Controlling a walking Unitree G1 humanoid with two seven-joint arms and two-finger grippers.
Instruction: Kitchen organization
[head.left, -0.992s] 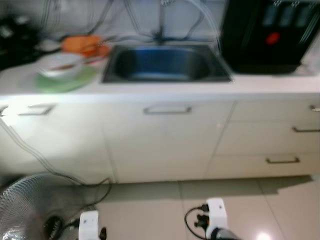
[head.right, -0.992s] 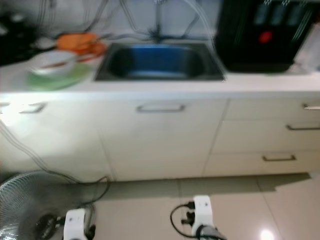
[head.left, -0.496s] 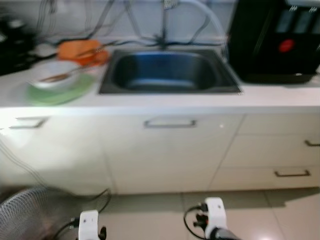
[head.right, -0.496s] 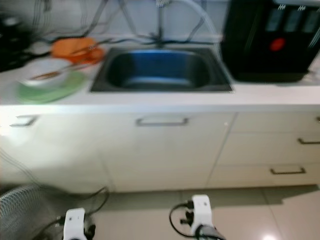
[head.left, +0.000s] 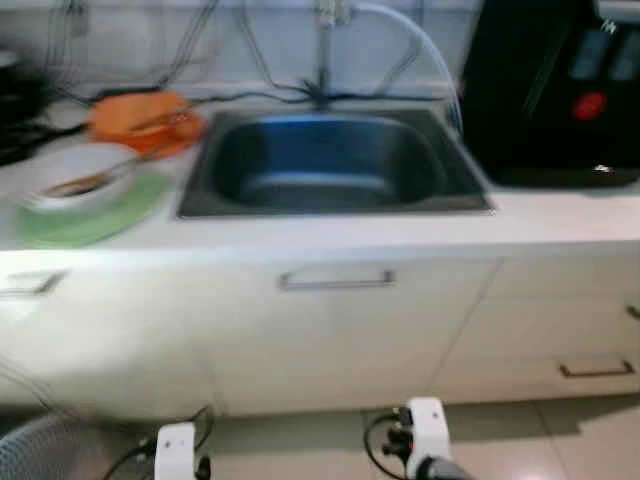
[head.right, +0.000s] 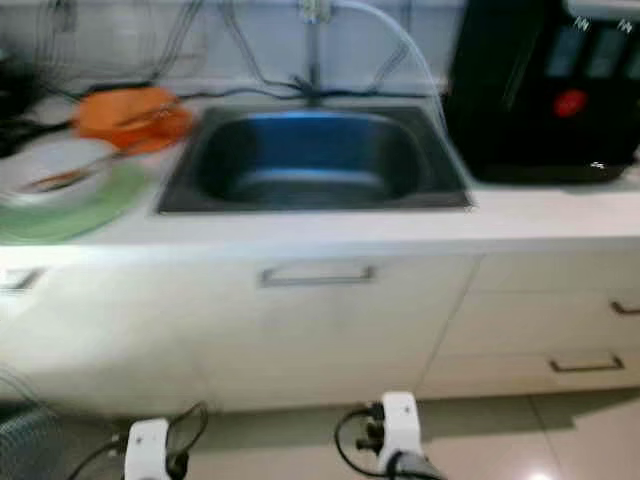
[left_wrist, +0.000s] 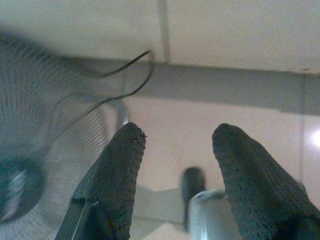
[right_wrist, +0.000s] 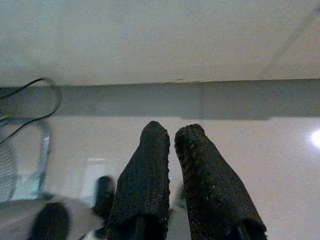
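1. Left claw (left_wrist: 172, 145) spread wide, right claw (right_wrist: 172, 142) pinched closed on nothing, both low over the floor by the cabinet.
2. Dishes upper left on the surface (head.left: 330, 233): white bowl (head.left: 75, 170) on green plate (head.left: 95, 210), orange plate (head.left: 145, 117) behind; nearer the left arm.
3. Sink (head.left: 330, 160) centre; black appliance (head.left: 560, 90) upper right.

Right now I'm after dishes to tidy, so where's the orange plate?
In the left eye view, the orange plate sits on the counter left of the sink, behind the white bowl on the green plate.
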